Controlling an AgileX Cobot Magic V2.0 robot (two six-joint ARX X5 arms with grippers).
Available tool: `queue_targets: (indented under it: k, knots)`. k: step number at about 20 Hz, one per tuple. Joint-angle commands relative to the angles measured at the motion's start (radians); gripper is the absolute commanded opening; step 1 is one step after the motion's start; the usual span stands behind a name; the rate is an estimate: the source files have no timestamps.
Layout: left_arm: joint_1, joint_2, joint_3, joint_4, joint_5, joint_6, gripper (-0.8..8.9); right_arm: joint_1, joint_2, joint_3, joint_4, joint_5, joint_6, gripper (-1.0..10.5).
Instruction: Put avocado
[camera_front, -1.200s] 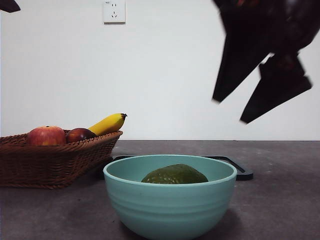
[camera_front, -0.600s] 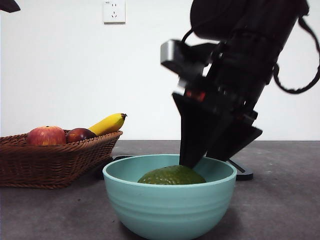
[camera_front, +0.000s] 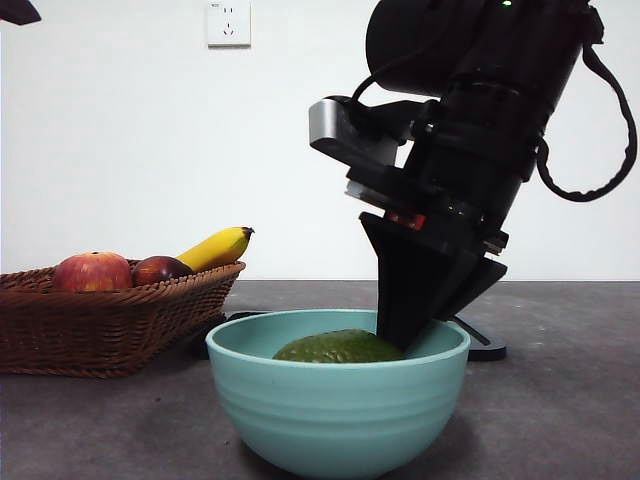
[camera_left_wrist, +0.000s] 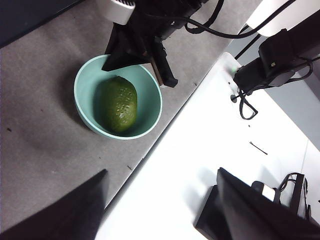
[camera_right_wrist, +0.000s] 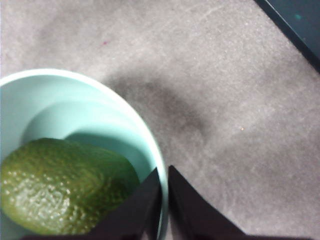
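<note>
The avocado (camera_front: 338, 347) lies on its side inside the teal bowl (camera_front: 338, 415), low in the centre of the front view, with only its dark green top showing above the rim. By this the placing seems already done, although the task sentence names no place, so this is only a judgement. What is left depends on the right gripper (camera_front: 405, 335): it reaches down at the bowl's right side, and its jaws are narrow, nearly together, pinching the rim of the bowl and not the fruit.

The right wrist view shows this detail best: one jaw is inside the bowl (camera_right_wrist: 125, 115) just beside the avocado (camera_right_wrist: 65, 187), the other outside, with the thin rim between them. The front view hides this behind the dark jaws.

The left wrist view looks from above and shows the whole avocado (camera_left_wrist: 118, 103) lengthwise in the bowl (camera_left_wrist: 86, 107), in the upper left of the frame. The left gripper (camera_left_wrist: 160, 210) waits well apart, jaws wide and holding nothing.

The basket (camera_front: 100, 325) with apples (camera_front: 92, 271) and a banana (camera_front: 216, 247) at the left appears only in the front view.
</note>
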Motion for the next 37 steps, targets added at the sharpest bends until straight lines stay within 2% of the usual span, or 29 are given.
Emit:
queue_targets:
  k: [1, 5, 9, 18, 22, 31, 32, 34, 37]
  knots:
    - [-0.005, 0.006, 0.007, 0.007, 0.009, 0.019, 3.42, 0.011, -0.006, 0.058, -0.007, 0.001, 0.027, 0.1]
    - [-0.005, 0.006, 0.007, 0.007, 0.009, 0.019, 3.42, -0.020, -0.006, 0.199, -0.104, 0.003, 0.036, 0.1]
    - [-0.005, 0.006, 0.007, 0.007, 0.009, 0.019, 3.42, -0.108, 0.035, 0.331, -0.126, 0.009, 0.036, 0.1]
    - [-0.005, 0.006, 0.007, 0.009, 0.009, 0.018, 3.42, -0.278, 0.380, 0.678, -0.201, 0.004, 0.010, 0.1]
    - [-0.005, 0.006, 0.007, 0.009, 0.009, 0.016, 3.42, -0.314, 0.464, 0.702, -0.170, -0.002, 0.010, 0.1]
    - [-0.005, 0.006, 0.007, 0.009, 0.009, 0.016, 3.42, -0.320, 0.524, 0.702, -0.140, -0.002, 0.010, 0.1]
    - [-0.005, 0.006, 0.007, 0.009, 0.009, 0.016, 3.42, -0.320, 0.524, 0.702, -0.145, -0.002, 0.012, 0.3]
    - [-0.005, 0.006, 0.007, 0.009, 0.009, 0.016, 3.42, -0.320, 0.521, 0.703, -0.159, 0.002, 0.023, 1.6]
    - [-0.005, 0.006, 0.007, 0.009, 0.009, 0.016, 3.42, -0.320, 0.477, 0.738, -0.195, 0.008, 0.023, 1.6]
